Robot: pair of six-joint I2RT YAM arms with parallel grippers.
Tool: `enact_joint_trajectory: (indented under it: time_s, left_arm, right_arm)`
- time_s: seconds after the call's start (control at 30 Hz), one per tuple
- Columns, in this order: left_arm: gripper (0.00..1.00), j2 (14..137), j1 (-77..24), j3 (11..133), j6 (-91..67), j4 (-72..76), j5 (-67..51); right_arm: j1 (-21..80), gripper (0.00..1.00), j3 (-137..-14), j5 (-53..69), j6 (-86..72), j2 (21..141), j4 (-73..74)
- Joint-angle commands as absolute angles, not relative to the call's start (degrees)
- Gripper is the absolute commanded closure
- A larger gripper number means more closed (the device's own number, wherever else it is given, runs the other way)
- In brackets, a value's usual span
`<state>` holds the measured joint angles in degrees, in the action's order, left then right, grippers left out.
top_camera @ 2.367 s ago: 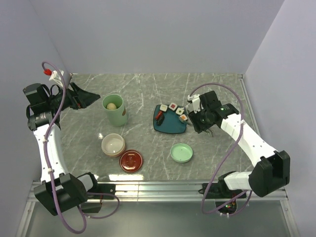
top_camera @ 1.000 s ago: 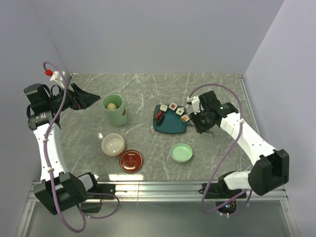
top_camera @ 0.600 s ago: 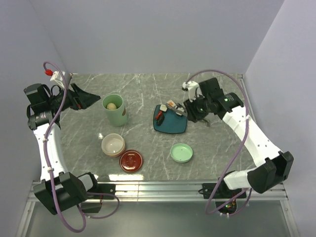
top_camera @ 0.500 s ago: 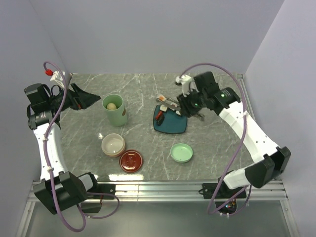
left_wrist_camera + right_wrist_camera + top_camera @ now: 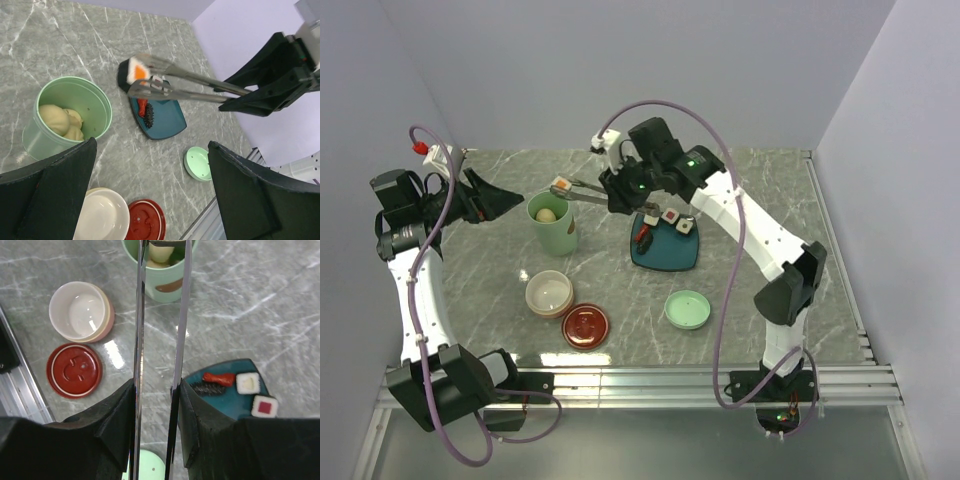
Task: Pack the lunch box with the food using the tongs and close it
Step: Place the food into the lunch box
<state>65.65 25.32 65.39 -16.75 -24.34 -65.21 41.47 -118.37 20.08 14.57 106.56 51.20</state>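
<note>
Grey marble bench (image 5: 760, 200) lies bare along its right side and far edge, between lilac walls. Right fingers (image 5: 115, 410) are clamped on the tongs (image 5: 595, 189), whose tips pinch an orange-topped sushi square (image 5: 560, 186) in the air near the mint-green pot (image 5: 555, 235), clear of its rim. Left fingers (image 5: 60, 185) stand spread wide on nothing, by the left wall. Cream bowl (image 5: 549, 293) and dark-red lid (image 5: 586, 326) sit near the front edge, teal plate (image 5: 665, 255) and mint-green lid (image 5: 687, 309) further right.
</note>
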Motion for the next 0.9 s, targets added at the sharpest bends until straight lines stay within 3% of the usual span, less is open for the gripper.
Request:
enact_joint_trajectory:
  time_s: [0.0,0.7,0.87]
  left_arm:
    - [0.01,65.9,25.6,67.8,-15.3,-24.9,-65.7]
    - [0.01,66.8,25.6,69.0,-12.7,-27.6,-65.1]
    - [0.01,66.8,25.7,69.7,-12.1,-28.4,-65.0]
  right_arm:
    - [42.8,0.62,-122.6,20.8,14.7,108.1,49.4]
    - [44.1,0.55,-122.0,21.3,16.1,114.4,48.8]
    - [44.5,0.45,-123.3,21.0,16.0,115.0,49.7]
